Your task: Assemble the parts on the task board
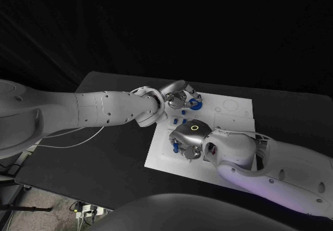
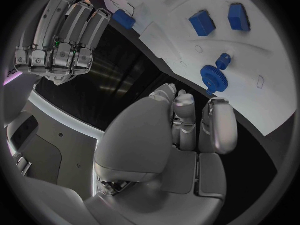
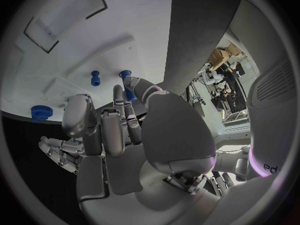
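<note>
The white task board [image 1: 229, 108] lies mid-table. My left hand [image 1: 179, 98] hovers at its far left edge, fingers apart and holding nothing, fingertips [image 2: 215, 105] just short of a large blue gear [image 2: 212, 77]. That large gear [image 1: 195, 103] lies right beside the hand. My right hand [image 1: 188, 142] is over the board's near left part. Its thumb and a finger [image 3: 142, 86] are open around an upright blue peg [image 3: 129, 85]. A second blue peg [image 3: 95, 77] stands beside it.
Two blue blocks [image 2: 202, 22] [image 2: 239, 16] and a third [image 2: 123, 19] sit on the board near my right hand [image 2: 62, 40]. Empty recesses [image 1: 232, 105] mark the board's far right part. Black table [image 1: 118, 154] surrounds the board. The two hands are close together.
</note>
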### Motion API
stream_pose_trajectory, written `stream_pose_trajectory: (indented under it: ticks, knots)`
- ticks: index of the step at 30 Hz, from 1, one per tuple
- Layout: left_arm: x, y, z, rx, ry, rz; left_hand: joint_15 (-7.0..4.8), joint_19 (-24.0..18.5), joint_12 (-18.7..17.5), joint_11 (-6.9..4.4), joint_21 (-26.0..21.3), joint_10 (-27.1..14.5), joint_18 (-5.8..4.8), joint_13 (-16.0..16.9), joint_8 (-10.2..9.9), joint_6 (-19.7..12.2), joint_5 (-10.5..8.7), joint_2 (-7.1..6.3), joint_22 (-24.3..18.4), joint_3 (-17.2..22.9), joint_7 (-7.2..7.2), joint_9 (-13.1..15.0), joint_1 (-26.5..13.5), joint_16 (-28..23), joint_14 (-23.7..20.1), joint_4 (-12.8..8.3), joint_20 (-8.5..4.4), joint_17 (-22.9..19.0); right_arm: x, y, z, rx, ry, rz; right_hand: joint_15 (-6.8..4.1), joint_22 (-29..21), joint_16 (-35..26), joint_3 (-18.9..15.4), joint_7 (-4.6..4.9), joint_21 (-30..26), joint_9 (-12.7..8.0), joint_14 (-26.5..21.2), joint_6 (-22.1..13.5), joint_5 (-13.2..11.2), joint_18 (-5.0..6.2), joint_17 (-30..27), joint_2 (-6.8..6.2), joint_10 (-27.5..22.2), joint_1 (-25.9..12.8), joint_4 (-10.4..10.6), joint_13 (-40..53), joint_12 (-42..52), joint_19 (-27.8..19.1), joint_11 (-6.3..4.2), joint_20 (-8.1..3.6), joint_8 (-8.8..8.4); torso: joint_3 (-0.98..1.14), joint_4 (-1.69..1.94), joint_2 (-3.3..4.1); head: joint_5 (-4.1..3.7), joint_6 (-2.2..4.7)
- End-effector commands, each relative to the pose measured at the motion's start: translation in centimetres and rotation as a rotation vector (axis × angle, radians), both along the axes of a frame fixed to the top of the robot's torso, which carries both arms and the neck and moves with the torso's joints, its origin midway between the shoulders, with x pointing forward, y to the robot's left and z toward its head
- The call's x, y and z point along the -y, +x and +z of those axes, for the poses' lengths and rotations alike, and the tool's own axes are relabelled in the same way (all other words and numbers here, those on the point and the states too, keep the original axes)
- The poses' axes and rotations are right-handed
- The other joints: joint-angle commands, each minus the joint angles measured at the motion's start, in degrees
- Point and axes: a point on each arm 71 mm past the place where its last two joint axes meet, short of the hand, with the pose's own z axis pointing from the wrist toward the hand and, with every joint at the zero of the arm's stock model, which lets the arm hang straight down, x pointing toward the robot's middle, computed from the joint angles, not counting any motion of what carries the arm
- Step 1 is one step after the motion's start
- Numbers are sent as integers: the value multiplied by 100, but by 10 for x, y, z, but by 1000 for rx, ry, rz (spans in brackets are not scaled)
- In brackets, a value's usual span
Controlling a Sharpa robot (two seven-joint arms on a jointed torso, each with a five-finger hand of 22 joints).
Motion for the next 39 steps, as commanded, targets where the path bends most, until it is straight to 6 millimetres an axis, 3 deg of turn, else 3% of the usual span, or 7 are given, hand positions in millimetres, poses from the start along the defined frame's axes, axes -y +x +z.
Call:
stream_pose_trajectory:
  ticks: [1, 11, 15, 20, 30, 39]
  knots:
    - [2, -1, -1, -13, -1, -12, 39, 64, -10, 19, -2, 9, 55, -6, 13, 14, -19, 0, 1138, 34, 35, -7, -43, 12, -9, 12, 49, -5, -1, -1, -1, -2, 9, 4, 23, 810, -14, -12, -31, -10, 21, -10, 33, -66, 87, 5, -5, -18, -50, 25, 15, 21, -8, -3, 2, -22, 5, -1, 1, -1, 0]
    - [2, -1, -1, -15, -1, -12, 43, 61, -9, 23, -9, 15, 57, -5, 14, 15, -22, -1, 1136, 53, 39, -7, -54, 6, -15, 11, 52, -15, -1, -1, -3, -3, 18, 0, 8, 811, -9, -53, -49, -17, 220, -5, 185, -114, 86, 12, 26, -20, -8, -13, 101, 70, 2, -19, -3, 117, 6, 0, 3, 6, 0]
    - [2, -1, -1, -16, 0, -11, 43, 61, -9, 23, -9, 15, 57, -5, 14, 15, -22, -1, 1136, 53, 39, -7, -54, 6, -15, 11, 52, -15, 0, -1, -3, -1, 24, 0, -15, 815, -1, -125, -62, -18, 600, 5, 207, -85, 85, 27, 59, -28, 5, -43, 251, 187, 15, -41, -29, 329, 4, -7, 0, 8, 0]
    - [1, -1, -2, -18, 0, -11, 43, 61, -9, 23, -9, 15, 57, -5, 14, 15, -22, -1, 1136, 53, 39, -7, -54, 6, -15, 11, 52, -15, 0, -2, -3, 0, 30, -1, -24, 821, 5, -139, -64, -8, 841, 13, 172, -83, 81, 39, 83, -45, 6, -54, 350, 261, 30, -62, -39, 425, 3, -2, -1, 3, 0]
    - [1, -1, -3, -23, 1, -11, 43, 61, -9, 23, -9, 15, 57, -5, 14, 15, -22, -1, 1136, 53, 39, -7, -54, 6, -15, 11, 52, -15, 0, -1, -3, 4, 32, -7, -33, 816, -1, -131, -62, -29, 990, 9, 118, -72, 86, 28, 89, -61, 21, -74, 424, 316, 24, -72, -49, 460, 2, 1, -2, 9, 0]
    - [1, -2, -4, -29, 3, -11, 43, 61, -9, 23, -9, 15, 57, -5, 14, 15, -22, -1, 1136, 53, 39, -7, -54, 6, -15, 11, 52, -15, 1, -1, -4, 10, 31, -14, -32, 810, -12, -129, -62, -48, 1003, -1, 108, -68, 90, 6, 91, -67, 20, -74, 430, 319, 13, -71, -49, 458, 3, 0, -7, 31, 0]
